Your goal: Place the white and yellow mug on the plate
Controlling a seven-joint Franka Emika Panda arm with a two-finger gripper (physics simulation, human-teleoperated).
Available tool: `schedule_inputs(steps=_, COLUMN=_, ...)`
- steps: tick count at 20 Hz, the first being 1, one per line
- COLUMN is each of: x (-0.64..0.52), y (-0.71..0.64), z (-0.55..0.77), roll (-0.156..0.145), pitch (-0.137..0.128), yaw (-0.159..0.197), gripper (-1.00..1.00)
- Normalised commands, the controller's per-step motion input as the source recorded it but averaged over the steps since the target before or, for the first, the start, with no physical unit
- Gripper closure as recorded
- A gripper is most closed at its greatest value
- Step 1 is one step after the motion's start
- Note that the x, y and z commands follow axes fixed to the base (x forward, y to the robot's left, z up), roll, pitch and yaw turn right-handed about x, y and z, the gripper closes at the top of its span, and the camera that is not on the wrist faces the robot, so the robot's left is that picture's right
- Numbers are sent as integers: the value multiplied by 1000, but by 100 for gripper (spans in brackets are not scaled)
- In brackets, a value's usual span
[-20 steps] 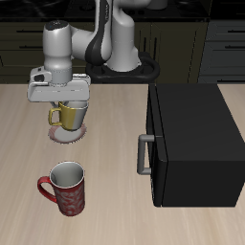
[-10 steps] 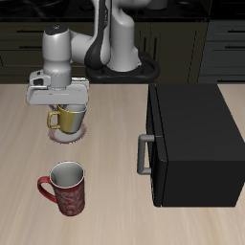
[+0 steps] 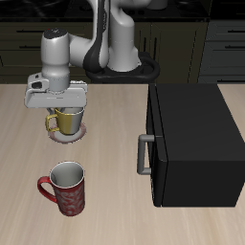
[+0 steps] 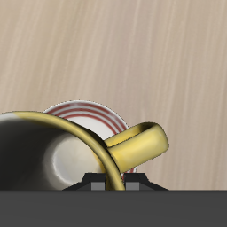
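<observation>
The white and yellow mug (image 3: 66, 121) stands upright over the plate (image 3: 63, 137), whose reddish rim shows just under its base; I cannot tell whether they touch. My gripper (image 3: 60, 109) comes down from straight above and is shut on the mug's rim, beside the handle. In the wrist view the mug (image 4: 62, 158) takes up the lower left of the frame. Its yellow loop handle sticks out to one side, its rim runs between my gripper (image 4: 113, 183) fingers, and the plate (image 4: 84, 113) shows directly below it.
A red patterned mug (image 3: 67, 187) with a white inside stands nearer the table's front edge. A large black box (image 3: 196, 144) with a grey handle (image 3: 144, 153) takes up the other side of the table.
My gripper has come down a little with the mug, bringing it lower onto the plate. The red mug and the black box have not moved.
</observation>
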Motion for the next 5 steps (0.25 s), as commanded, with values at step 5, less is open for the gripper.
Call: schedule_inputs(steps=5, x=62, y=-28, z=-107, roll=-10, pitch=12, yaw=8, gripper=100)
